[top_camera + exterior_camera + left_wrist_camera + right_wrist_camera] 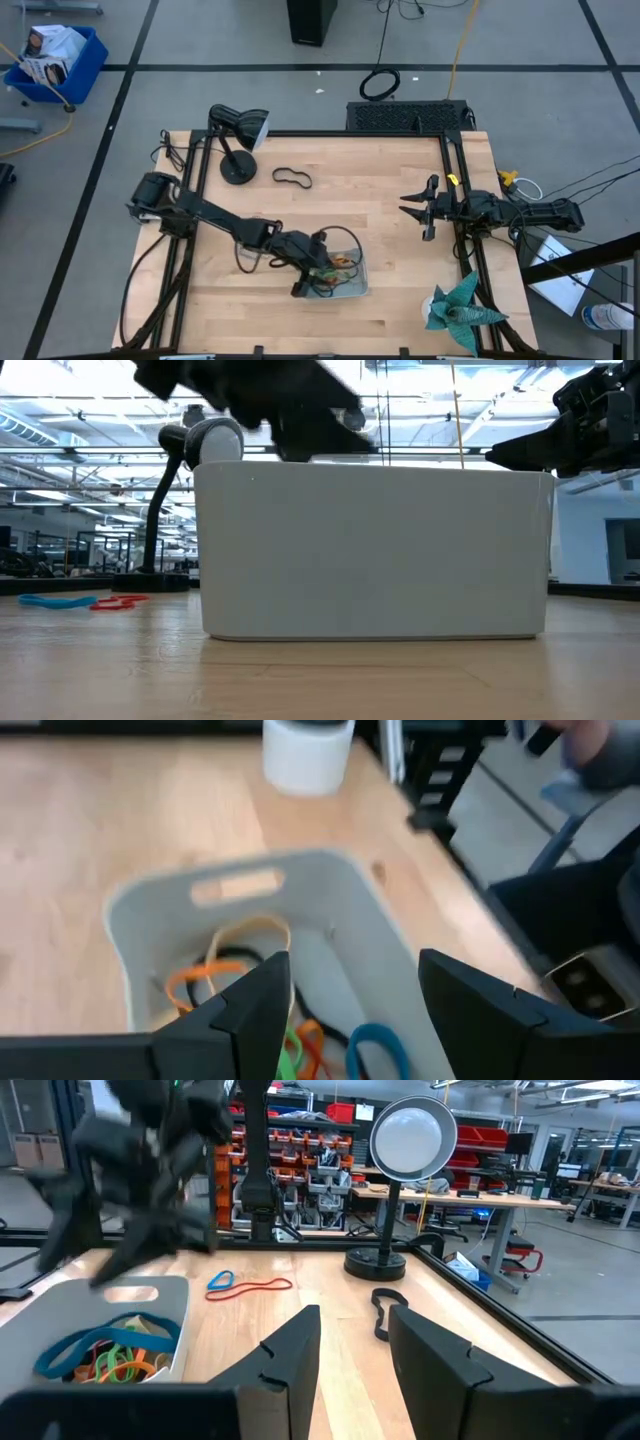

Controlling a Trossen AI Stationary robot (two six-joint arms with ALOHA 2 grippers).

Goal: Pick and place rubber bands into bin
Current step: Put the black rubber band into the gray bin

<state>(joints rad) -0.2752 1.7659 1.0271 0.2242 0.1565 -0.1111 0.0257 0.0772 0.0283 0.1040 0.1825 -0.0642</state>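
Bin holds mixed rubber bands — left gripper above, about half open, empty.

A black desk lamp and teal paper flower share the table.

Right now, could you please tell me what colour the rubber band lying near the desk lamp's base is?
Black. The rubber band shows best in the high view.

The high view looks straight down on the whole tabletop. The low view sits at tabletop height, pressed close to the bin (filling mid-frame). The left wrist view looks down into the same bin, the right across the table toward the lamp.
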